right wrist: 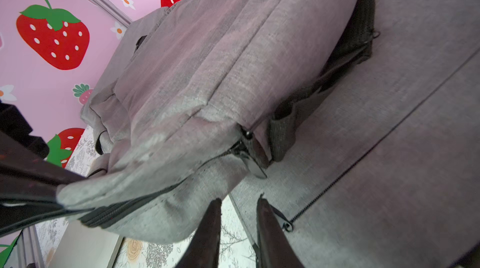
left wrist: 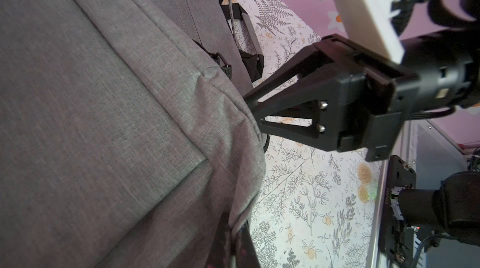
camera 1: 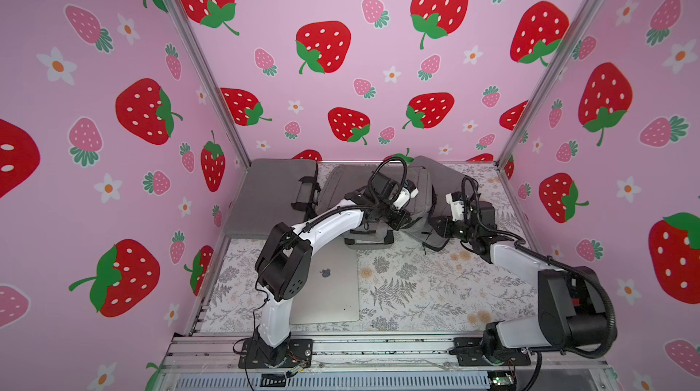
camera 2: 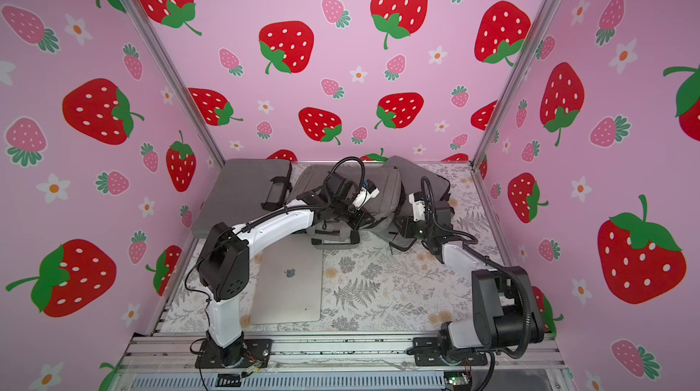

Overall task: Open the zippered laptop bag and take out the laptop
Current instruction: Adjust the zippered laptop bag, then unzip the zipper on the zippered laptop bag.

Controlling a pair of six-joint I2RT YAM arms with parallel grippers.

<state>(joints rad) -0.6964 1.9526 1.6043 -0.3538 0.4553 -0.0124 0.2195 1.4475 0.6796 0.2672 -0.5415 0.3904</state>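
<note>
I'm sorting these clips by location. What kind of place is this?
Probably a purpose-built robot test booth: strawberry-print walls enclose a floral-covered table, aluminium posts frame the corners, and the left arm and right arm are bolted to a front rail.

Grey laptop bag (camera 1: 422, 190) and flat grey case (camera 1: 265, 196) crowd mid-frame in both top views. Right of the silver laptop (camera 1: 333, 294), floral tabletop (camera 1: 435, 287) lies open.

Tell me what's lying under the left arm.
A closed silver Apple laptop, flat on the floral table cover. The left arm hides part of its left side, but the lower part of that edge can be seen.
</note>
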